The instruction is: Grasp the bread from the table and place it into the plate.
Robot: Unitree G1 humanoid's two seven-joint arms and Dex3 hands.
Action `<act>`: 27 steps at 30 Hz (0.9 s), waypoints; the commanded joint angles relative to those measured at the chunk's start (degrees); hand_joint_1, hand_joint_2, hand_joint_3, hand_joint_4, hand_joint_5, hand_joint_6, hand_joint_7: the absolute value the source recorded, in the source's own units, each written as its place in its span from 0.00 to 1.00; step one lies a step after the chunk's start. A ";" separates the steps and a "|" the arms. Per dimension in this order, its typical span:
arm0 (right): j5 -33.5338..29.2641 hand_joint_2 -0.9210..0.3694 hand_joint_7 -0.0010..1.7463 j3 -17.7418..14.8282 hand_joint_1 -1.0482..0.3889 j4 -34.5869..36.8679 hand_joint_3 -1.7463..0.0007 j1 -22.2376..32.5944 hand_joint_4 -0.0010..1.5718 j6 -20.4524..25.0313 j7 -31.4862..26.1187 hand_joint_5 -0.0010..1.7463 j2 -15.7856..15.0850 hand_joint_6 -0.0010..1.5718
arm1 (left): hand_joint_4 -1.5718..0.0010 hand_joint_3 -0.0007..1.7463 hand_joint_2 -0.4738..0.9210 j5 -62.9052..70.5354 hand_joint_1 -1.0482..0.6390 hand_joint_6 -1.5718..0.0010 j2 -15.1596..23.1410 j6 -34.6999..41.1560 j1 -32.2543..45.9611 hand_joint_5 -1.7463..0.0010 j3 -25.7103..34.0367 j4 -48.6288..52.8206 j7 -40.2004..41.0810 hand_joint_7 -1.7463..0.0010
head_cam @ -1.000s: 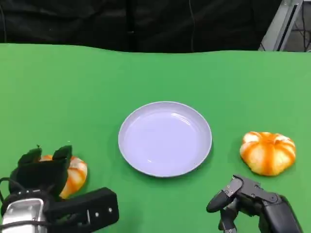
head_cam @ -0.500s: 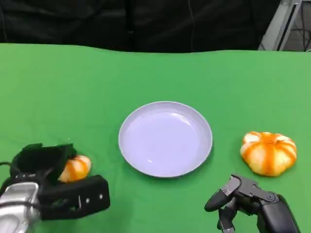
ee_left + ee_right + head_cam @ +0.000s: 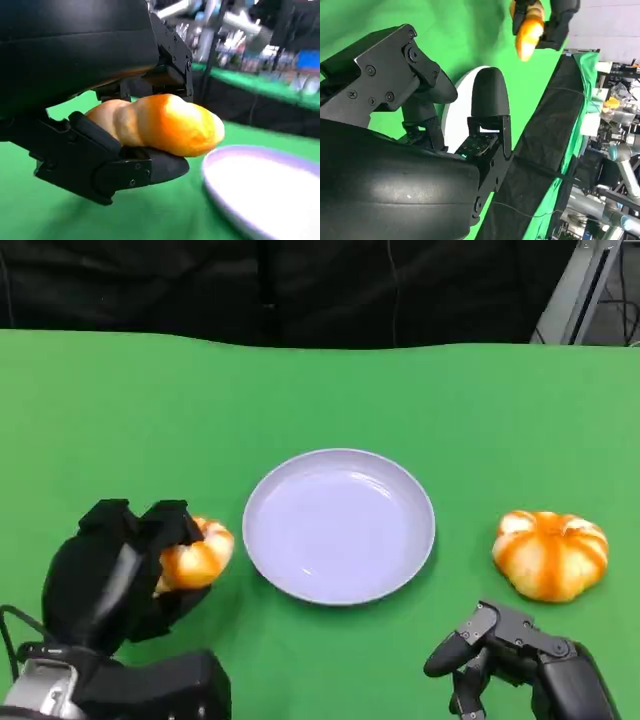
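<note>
Left hand [image 3: 120, 575]: nearest the camera, at the lower left of the head view – black fingers [image 3: 145, 167] wrapped around a small orange-glazed bread roll [image 3: 197, 555], clamped from below and above in the left wrist view.
Held roll: raised off the green worktop [image 3: 330, 390] to judge by the left wrist view, just beside the plate's left rim, not yet over it.
Right hand [image 3: 510, 650]: low at the right, fingers curled inward with nothing between them; best left parked, well short of the second loaf.
Step in hand: carrying the roll across to the plate – grasp looks done, release not begun.
Pale lavender round plate [image 3: 340, 525]: centre of the worktop, shallow raised rim [image 3: 220, 155], nothing in it.
Approach: sideways toward the plate's middle, high enough for the lower fingers to pass over the rim instead of nudging it.
Grip: kept firm but not squeezed harder; soft bread likely to dent or squirm out of a tightening hold.
Release: lower until the roll is near the plate floor, then spread the fingers; dropping from height risks a roll-off over the shallow rim.
Larger orange-and-white striped round loaf [image 3: 550, 553]: on the worktop right of the plate, well apart, untouched.
Far edge: dark curtain [image 3: 300, 285] beyond the green cloth, out of the path.
</note>
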 commanded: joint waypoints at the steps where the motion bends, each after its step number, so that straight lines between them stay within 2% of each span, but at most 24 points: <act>1: 0.79 0.37 0.77 -0.71 0.76 -0.35 0.27 0.06 0.42 -0.40 0.01 0.94 -0.51 0.45 | 0.46 0.76 0.66 1.42 0.55 0.59 0.37 -9.74 -3.84 0.00 -0.43 3.40 8.81 0.00; 5: 0.84 0.37 0.77 -0.80 0.76 -0.07 0.27 -0.13 0.43 -0.35 0.05 0.93 -0.42 0.45 | 0.45 0.82 0.60 2.99 0.53 0.59 -0.86 -12.55 -7.67 0.00 -1.72 6.11 10.65 0.00; 9: 0.93 0.37 0.77 -0.84 0.76 0.03 0.27 -0.23 0.43 -0.06 0.05 0.93 -0.31 0.46 | 0.43 0.85 0.59 3.42 0.51 0.57 -2.77 -12.96 -10.92 0.00 -3.49 7.80 9.26 0.00; 15: 1.48 0.37 0.77 -0.91 0.77 -0.12 0.26 0.02 0.43 0.24 0.34 0.94 -0.38 0.46 | 0.41 0.84 0.58 5.42 0.52 0.55 -7.44 -10.17 -17.90 0.00 -7.20 14.08 8.72 0.00; 21: 0.60 0.38 0.77 -0.52 0.76 0.80 0.27 0.37 0.44 -1.82 -0.47 0.93 -0.31 0.47 | 0.42 0.81 0.55 5.64 0.54 0.54 -12.38 -9.84 -25.52 0.00 -10.89 23.95 8.98 0.00; 24: 1.31 0.38 0.77 -0.44 0.75 0.16 0.27 0.91 0.44 -1.09 -0.27 0.92 -0.02 0.47 | 0.44 0.83 0.55 4.47 0.52 0.55 -14.22 -8.04 -28.06 0.00 -11.47 27.10 6.20 0.00; 26: 1.09 0.37 0.77 -0.37 0.75 0.07 0.28 1.01 0.44 -1.17 -0.34 0.92 -0.04 0.47 | 0.49 0.75 0.60 3.90 0.50 0.58 -14.86 -5.42 -29.00 0.00 -11.52 27.76 2.99 0.03; 27: 0.91 0.37 0.77 -0.34 0.75 0.13 0.28 0.99 0.44 -1.33 -0.41 0.92 -0.07 0.47 | 0.53 0.67 0.65 3.60 0.49 0.58 -15.12 -4.10 -29.28 0.00 -11.48 27.82 1.46 0.11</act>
